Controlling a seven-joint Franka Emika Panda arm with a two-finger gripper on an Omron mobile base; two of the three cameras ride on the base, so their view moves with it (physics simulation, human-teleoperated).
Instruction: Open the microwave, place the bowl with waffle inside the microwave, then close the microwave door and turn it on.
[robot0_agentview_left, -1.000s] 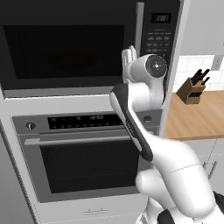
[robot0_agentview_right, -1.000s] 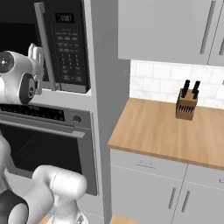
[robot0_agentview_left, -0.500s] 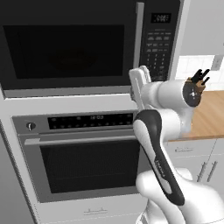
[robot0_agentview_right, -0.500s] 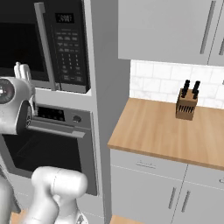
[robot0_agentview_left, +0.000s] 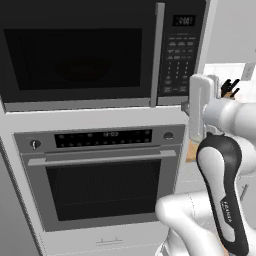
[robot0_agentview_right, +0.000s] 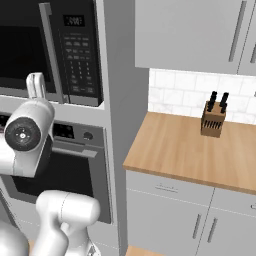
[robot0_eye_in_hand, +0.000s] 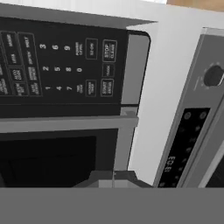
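Microwave door (robot0_agentview_left: 80, 55), wide black glass, is shut; closed, empty end effector (robot0_eye_in_hand: 113, 178) should stay closed and press the start button on the keypad.

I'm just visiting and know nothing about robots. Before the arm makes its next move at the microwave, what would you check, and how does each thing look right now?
1. Microwave door fully closed: ok, it sits flush and the handle lies against the keypad panel.
2. Gripper shut with nothing in it: ok.
3. Gripper near the keypad panel: ok, the hand view looks straight at the buttons.
4. Bowl with waffle inside: cannot tell, the window is dark.
5. Microwave running: cannot tell, the display is unreadable.
6. Oven untouched: ok.
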